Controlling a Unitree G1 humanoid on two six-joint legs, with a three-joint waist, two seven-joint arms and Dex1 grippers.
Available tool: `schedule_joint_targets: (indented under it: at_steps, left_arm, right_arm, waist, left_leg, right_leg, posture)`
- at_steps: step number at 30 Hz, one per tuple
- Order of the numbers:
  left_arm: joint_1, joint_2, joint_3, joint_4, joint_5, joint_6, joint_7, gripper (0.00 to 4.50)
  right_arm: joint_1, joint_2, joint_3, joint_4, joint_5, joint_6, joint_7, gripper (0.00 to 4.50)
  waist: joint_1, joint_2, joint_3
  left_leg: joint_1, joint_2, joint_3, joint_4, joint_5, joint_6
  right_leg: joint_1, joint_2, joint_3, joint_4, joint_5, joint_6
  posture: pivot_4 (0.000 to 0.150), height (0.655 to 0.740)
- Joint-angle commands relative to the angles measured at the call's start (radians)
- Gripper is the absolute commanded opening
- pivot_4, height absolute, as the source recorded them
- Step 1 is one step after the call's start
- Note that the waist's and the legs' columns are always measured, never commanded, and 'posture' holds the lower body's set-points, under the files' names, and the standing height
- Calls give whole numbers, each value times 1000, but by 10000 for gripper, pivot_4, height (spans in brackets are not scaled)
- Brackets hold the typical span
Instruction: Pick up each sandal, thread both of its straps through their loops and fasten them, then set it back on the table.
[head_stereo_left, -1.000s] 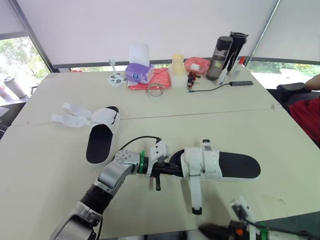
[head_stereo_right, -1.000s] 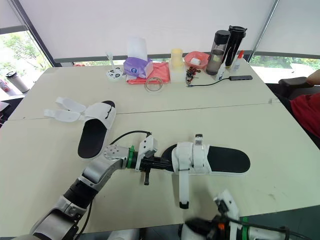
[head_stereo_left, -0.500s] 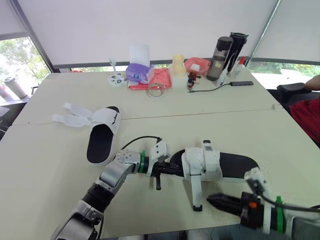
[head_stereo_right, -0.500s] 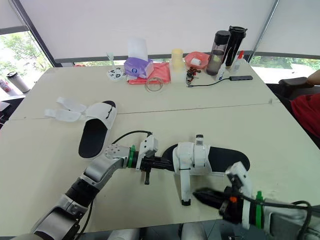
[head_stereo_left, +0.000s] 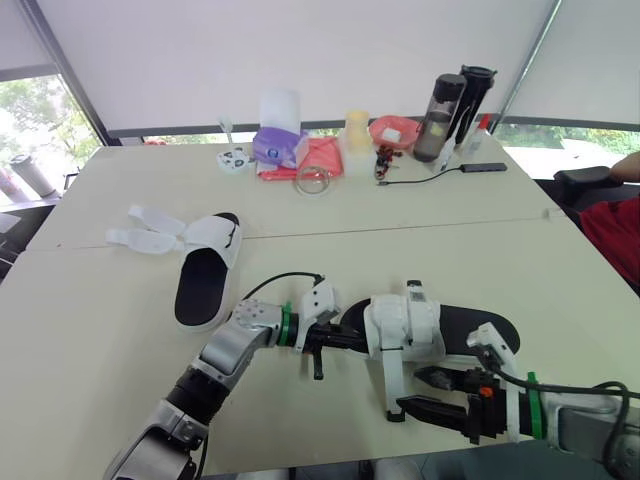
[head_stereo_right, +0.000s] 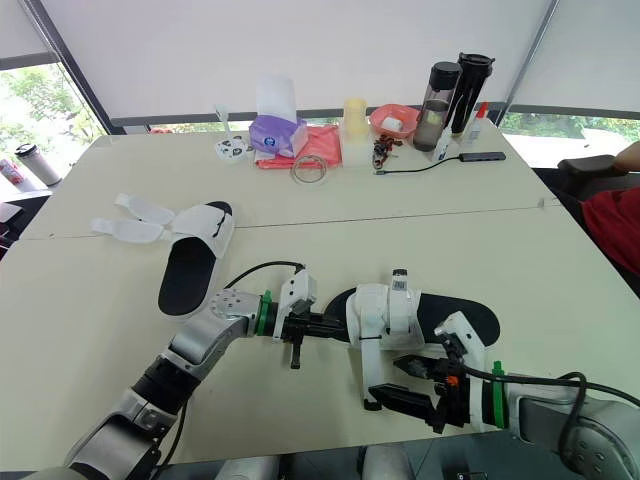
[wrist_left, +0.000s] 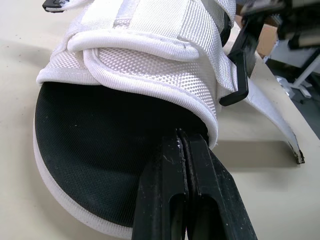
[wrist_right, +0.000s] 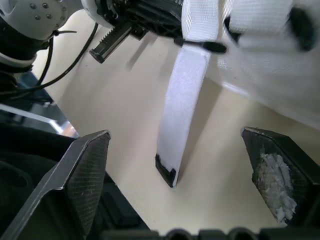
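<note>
- Left arm (head_stereo_left: 215, 365) reaches forward from the lower left, elbow bent, forearm slanting toward the middle.
- Left gripper (head_stereo_left: 350, 340) points to the robot's right, its two fingers (wrist_left: 172, 170) pressed flat together.
- Right arm (head_stereo_left: 580, 425) comes in low from the lower right, pointing to the robot's left.
- Right gripper (head_stereo_left: 410, 390) gapes wide, one finger above the other.

My left fingers (wrist_left: 162, 200), tips in plain view just short of the upper of the sandal (wrist_left: 145, 70), same upper blurred at my right wrist, person (head_stereo_left: 615, 235) cut by the frame edge, far clutter (head_stereo_left: 385, 158) too small to identify.
</note>
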Motion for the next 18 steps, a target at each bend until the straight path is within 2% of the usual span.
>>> schedule_joint_targets:
  at_steps: [1,4,11,15,18]
  left_arm:
    - [18,9,-12,15,27,16,14,0]
    - [23,15,-7,8,26,20,21,0]
    - [31,18,-6,1,23,23,27,0]
    - [28,15,-8,7,25,21,29,0]
    - [26,14,-11,13,27,17,30,0]
  right_arm:
    - [-47,49,50,36,5,14,29,44569]
    - [-55,59,53,35,22,36,50,36124]
    - [-30,61,37,15,38,64,71,771]
    - [-10,75,-8,-12,80,65,62,771]
    - [-19,76,-82,-29,191,85,40,771]
  waist:
    - [-1,0,0]
    - [0,1,0]
    - [-2,1,0]
    - [-2,1,0]
    - [-2,1,0]
  left_leg:
    - [0,0,0,0,0,0]
    - [0,0,0,0,0,0]
    - [1,0,0,0,0,0]
    - [1,0,0,0,0,0]
    - [1,0,0,0,0,0]
  right_leg:
    - [0,0,0,0,0,0]
    - [0,0,0,1,0,0]
    - [0,0,0,1,0,1]
    - [0,0,0,1,0,1]
    - [0,0,0,1,0,1]
  posture:
    - [1500,7400]
    - [1500,7400]
    - [1500,7400]
    - [1500,7400]
    - [1500,7400]
